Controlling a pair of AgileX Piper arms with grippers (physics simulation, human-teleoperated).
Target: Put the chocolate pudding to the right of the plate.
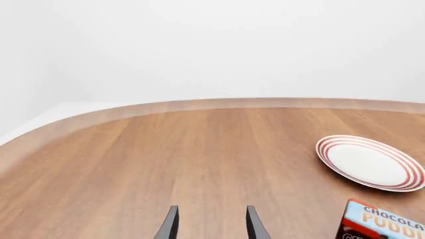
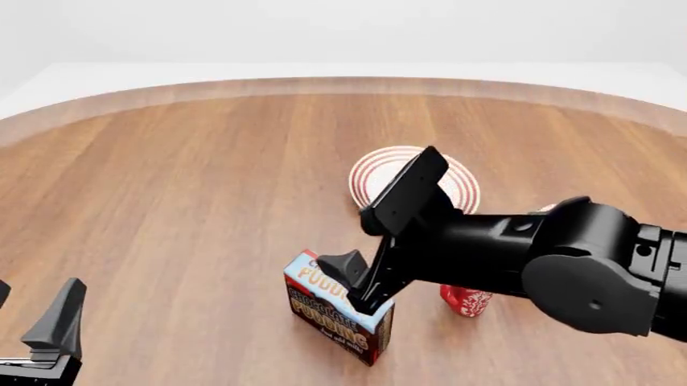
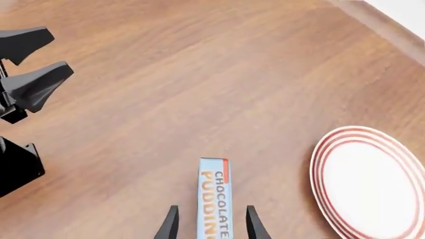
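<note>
The chocolate pudding is a carton with a light-blue top and red edges, standing on the wood table in front of the plate. The plate is white with red rings and partly hidden by my right arm. My right gripper is open, with one finger on each side of the carton and gaps showing on both sides. My left gripper is open and empty at the near left, far from both. The left wrist view shows the plate and a corner of the carton.
A small red patterned object stands just right of the carton, mostly hidden under my right arm. The round table's far rim curves across the back. The left gripper also shows in the right wrist view.
</note>
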